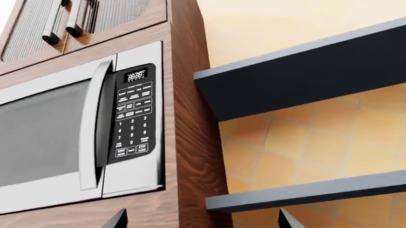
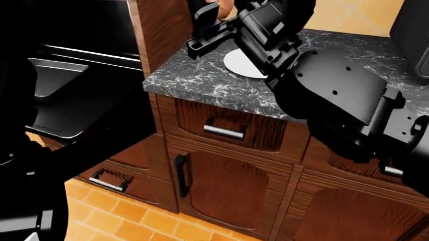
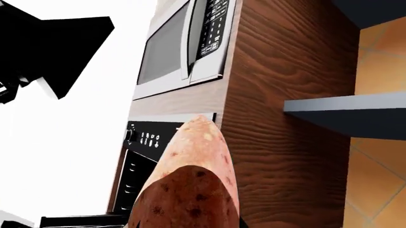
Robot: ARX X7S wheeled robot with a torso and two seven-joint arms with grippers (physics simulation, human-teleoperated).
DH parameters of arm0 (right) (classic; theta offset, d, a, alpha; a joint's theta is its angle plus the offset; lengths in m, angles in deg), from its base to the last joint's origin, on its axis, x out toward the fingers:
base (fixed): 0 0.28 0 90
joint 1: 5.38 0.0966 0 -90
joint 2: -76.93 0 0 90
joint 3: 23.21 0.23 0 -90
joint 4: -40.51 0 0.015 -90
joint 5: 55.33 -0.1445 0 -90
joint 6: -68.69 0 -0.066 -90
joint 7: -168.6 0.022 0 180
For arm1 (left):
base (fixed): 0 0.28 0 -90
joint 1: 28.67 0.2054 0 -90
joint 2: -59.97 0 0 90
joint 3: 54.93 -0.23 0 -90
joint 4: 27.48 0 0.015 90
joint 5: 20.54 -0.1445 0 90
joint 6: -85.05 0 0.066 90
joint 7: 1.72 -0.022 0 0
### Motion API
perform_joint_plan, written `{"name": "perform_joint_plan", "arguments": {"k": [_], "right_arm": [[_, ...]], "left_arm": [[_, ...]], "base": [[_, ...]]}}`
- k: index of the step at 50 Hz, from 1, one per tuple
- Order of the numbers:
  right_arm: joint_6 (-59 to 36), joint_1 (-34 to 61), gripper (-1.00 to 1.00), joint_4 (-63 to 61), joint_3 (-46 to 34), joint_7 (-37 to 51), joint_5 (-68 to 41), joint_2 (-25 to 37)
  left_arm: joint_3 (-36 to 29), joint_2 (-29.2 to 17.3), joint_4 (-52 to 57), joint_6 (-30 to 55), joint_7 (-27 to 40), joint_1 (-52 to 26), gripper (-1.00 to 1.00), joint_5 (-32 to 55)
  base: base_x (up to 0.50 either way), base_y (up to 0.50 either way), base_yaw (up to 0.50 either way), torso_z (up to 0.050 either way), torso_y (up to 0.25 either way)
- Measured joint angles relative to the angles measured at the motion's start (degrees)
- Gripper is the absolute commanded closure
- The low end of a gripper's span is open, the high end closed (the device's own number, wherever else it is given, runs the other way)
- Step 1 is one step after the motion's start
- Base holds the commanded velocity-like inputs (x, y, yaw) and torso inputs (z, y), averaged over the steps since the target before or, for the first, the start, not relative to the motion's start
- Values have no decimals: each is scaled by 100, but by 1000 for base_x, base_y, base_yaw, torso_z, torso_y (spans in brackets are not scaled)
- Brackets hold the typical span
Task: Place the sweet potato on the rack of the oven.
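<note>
My right gripper (image 2: 218, 15) is shut on the sweet potato (image 3: 190, 180), a speckled orange-brown tuber that fills the right wrist view; only a sliver of it (image 2: 226, 7) shows in the head view. It is held above the counter's left end, over the white plate (image 2: 240, 65). The oven (image 2: 74, 35) stands open at the left, with its control panel (image 3: 149, 137) beyond the potato's tip. A wide black rack (image 2: 74, 118) with a raised rim sticks out of the oven, left of and below the gripper. My left gripper (image 1: 203, 223) is open and empty, facing a microwave.
A grey-black pan (image 2: 57, 75) sits on the rack. The marble counter (image 2: 194, 83) tops wooden cabinets with handles (image 2: 224, 130). A black box appliance (image 2: 412, 35) stands at the far right. A microwave (image 1: 76, 133) and dark wall shelves (image 1: 304, 80) are higher up.
</note>
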Motion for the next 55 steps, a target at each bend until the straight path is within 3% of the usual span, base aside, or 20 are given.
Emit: {"name": "perform_joint_plan", "arguments": {"k": [55], "right_arm": [[274, -167, 100, 351, 340, 263, 145, -269]], "left_arm": [[-199, 36, -248, -157, 24, -181, -100, 70]], "base": [[43, 25, 500, 0, 0]]}}
